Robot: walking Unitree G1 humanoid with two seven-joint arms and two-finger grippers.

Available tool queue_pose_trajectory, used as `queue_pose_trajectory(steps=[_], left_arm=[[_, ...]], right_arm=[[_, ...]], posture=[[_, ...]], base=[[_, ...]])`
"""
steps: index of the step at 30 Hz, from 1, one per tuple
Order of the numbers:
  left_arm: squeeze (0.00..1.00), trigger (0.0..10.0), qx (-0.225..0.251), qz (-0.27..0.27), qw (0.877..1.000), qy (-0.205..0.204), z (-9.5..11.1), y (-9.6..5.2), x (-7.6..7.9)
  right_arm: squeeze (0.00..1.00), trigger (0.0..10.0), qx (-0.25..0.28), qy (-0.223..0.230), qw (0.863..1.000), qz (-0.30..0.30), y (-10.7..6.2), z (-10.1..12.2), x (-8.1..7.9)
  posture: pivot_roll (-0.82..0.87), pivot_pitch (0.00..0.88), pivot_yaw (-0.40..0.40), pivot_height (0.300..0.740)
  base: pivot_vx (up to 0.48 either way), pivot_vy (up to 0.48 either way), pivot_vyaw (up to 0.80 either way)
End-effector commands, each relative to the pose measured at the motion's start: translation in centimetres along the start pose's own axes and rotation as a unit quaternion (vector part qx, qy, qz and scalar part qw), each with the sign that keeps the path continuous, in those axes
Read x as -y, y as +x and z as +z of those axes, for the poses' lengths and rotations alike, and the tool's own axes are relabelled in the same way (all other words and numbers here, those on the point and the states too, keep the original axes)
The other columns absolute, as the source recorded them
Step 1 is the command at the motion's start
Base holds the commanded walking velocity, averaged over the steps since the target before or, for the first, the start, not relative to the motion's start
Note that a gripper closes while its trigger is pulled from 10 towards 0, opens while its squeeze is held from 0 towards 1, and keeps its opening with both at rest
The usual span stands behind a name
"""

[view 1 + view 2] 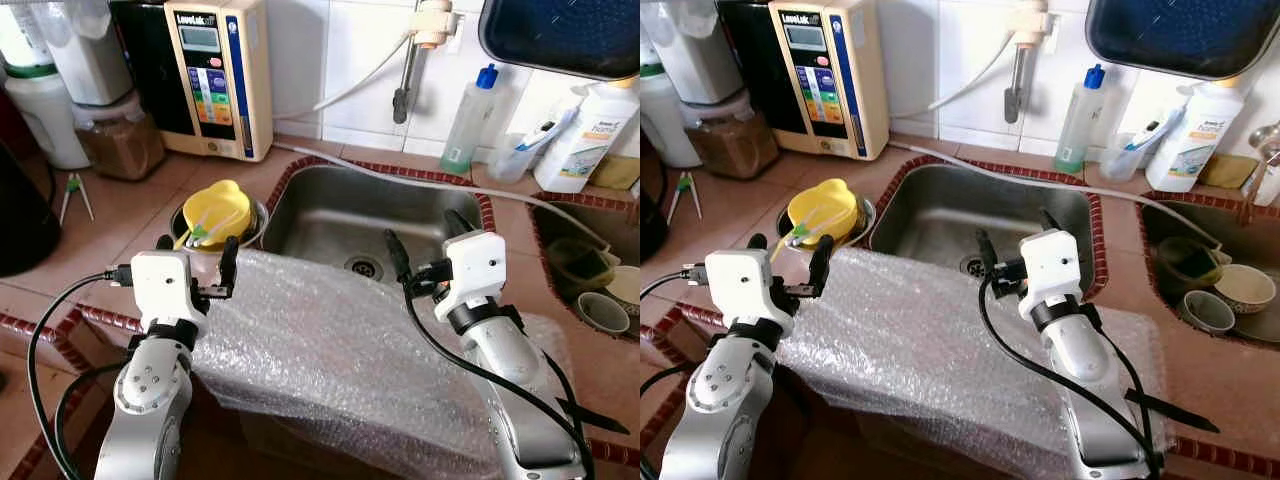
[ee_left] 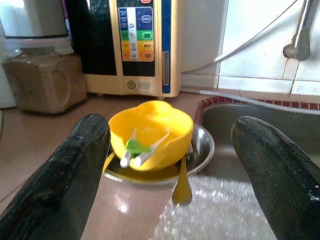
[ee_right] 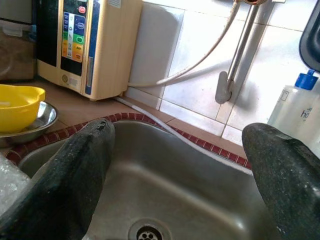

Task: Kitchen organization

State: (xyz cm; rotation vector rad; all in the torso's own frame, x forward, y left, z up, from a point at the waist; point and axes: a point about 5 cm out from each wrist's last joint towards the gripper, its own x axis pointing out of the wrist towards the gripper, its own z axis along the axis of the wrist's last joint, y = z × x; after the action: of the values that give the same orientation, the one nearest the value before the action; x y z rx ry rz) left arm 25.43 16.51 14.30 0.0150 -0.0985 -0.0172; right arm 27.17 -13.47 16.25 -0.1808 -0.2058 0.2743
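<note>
A yellow bowl with utensils in it sits in a steel dish on the tiled counter, left of the steel sink. My left gripper is open just short of the bowl, its fingers framing it in the left wrist view. My right gripper is open above the sink's front rim, pointing level across the sink towards the back wall. A bubble-wrap sheet covers the counter edge under both arms.
A cream water ioniser and jars stand at the back left. Soap bottles and a wall tap are behind the sink. A second basin on the right holds cups.
</note>
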Motion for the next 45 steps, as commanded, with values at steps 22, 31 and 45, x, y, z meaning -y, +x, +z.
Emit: queue_pose_trajectory(steps=[22, 31, 45], left_arm=[[0.00, 10.0, 0.004, -0.005, 1.000, 0.012, 0.2, -0.4, 0.2], [0.00, 10.0, 0.017, 0.011, 0.998, 0.059, 0.5, -1.9, -0.7], [0.00, 10.0, -0.004, 0.040, 0.997, 0.067, -0.1, -2.9, -1.4]], right_arm=[[0.00, 10.0, -0.001, -0.004, 1.000, 0.011, -0.2, -0.1, -0.2], [0.00, 10.0, -0.009, 0.023, 0.999, 0.035, -0.3, -0.3, -0.8], [0.00, 10.0, -0.010, 0.039, 0.992, 0.122, -0.1, 0.5, -2.2]], posture=[[-0.01, 0.000, 0.013, 0.740], [0.00, 0.000, 0.005, 0.740], [0.01, 0.000, -0.009, 0.740]], base=[[0.228, 0.000, 0.00], [0.000, 0.000, 0.00], [0.000, 0.000, 0.20]])
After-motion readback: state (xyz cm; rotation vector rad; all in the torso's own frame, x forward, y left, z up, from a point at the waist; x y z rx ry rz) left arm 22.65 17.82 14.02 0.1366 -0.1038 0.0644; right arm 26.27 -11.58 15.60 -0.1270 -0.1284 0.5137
